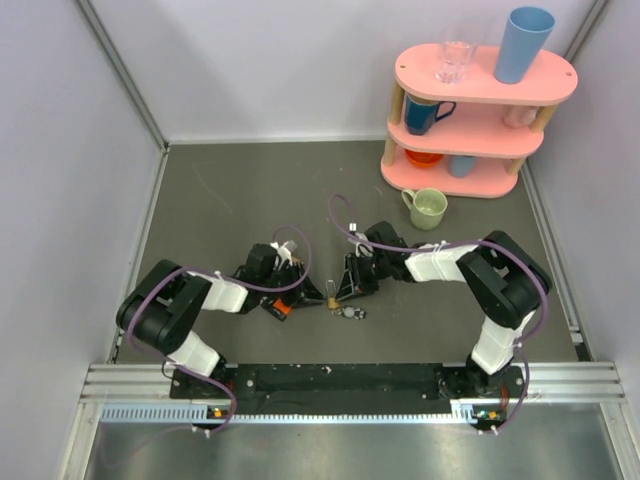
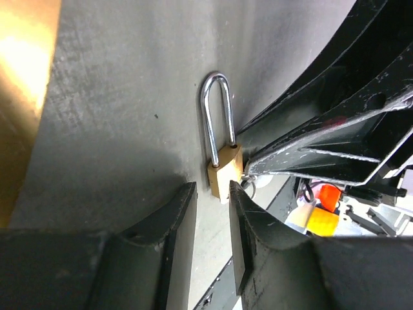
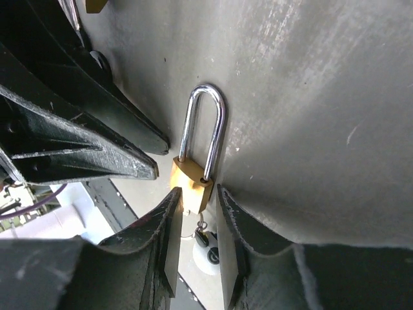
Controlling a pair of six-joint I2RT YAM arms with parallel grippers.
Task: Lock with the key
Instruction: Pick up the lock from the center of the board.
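The padlock [image 3: 191, 181] has a brass-yellow body and a shiny silver shackle. The desk [image 1: 240, 190] is dark grey with pale scuffs. The left gripper [image 2: 213, 194] and the right gripper [image 3: 199, 194] are black with light scratches. The arms [image 1: 170, 315] are black and white, and their cables [image 1: 340, 215] are purple. The shelf [image 1: 560, 80] is pink. It carries a light blue cup [image 1: 524, 45] and a dark blue mug [image 1: 425, 115]. A pale green mug [image 1: 428, 208] is on the desk.

Upper right: a pink three-tier shelf [image 1: 560, 85] carries a blue tumbler [image 1: 524, 45] and a clear glass [image 1: 455, 60] on top, and a dark blue mug [image 1: 425, 113] on the middle tier. A green mug [image 1: 429, 208] stands on the grey worktop [image 1: 240, 200] just below.
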